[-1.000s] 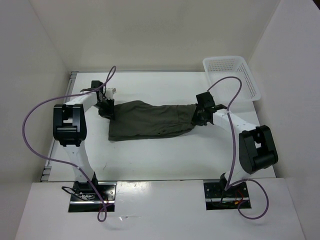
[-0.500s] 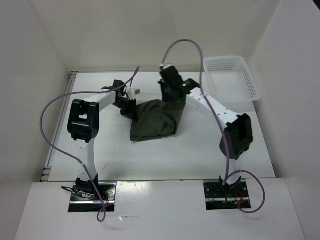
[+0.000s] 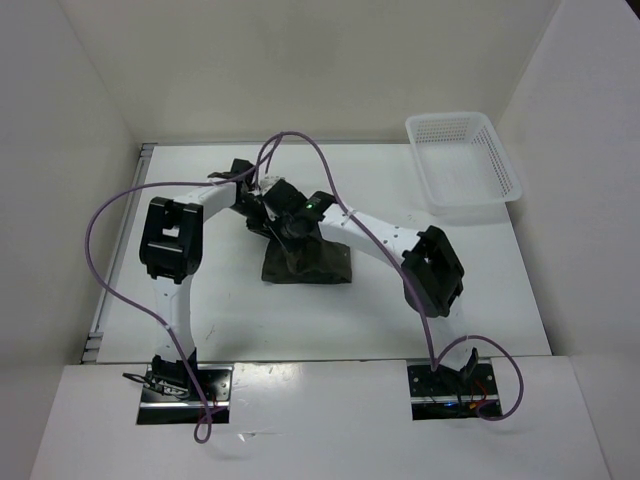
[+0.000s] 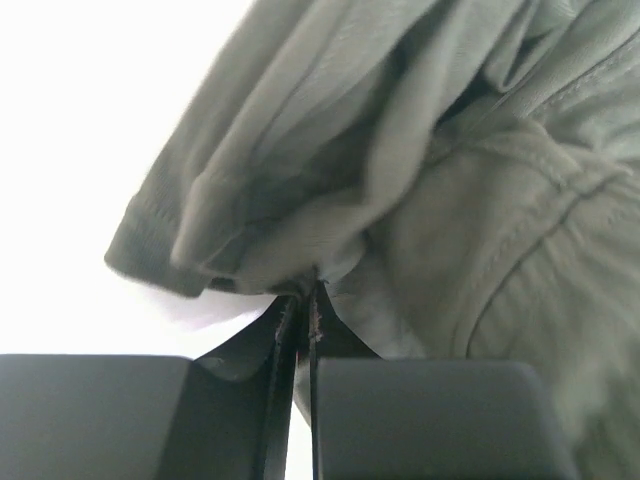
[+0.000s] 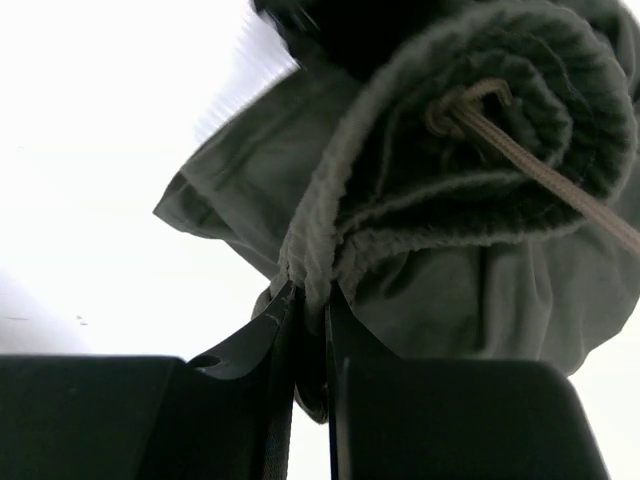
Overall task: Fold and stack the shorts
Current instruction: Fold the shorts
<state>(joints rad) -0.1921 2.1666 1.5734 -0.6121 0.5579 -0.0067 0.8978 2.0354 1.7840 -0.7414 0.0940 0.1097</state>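
The dark olive-green shorts [image 3: 308,264] lie folded into a small bundle at the table's middle left. My left gripper [image 3: 262,212] is shut on a hem corner of the shorts [image 4: 300,240] at the bundle's upper left. My right gripper [image 3: 290,232] reaches across from the right and is shut on the gathered waistband [image 5: 450,170], with the thin drawstring [image 5: 540,170] hanging beside it. Both grippers sit close together over the bundle's top left. The cloth under the arms is hidden.
A white plastic lattice basket [image 3: 465,160] stands at the back right corner. White walls close the table on the left, back and right. Purple cables loop above both arms.
My right gripper has carried the waistband leftward over the shorts, from the right end to beside my left gripper. The shorts went from spread wide to a narrow folded bundle.
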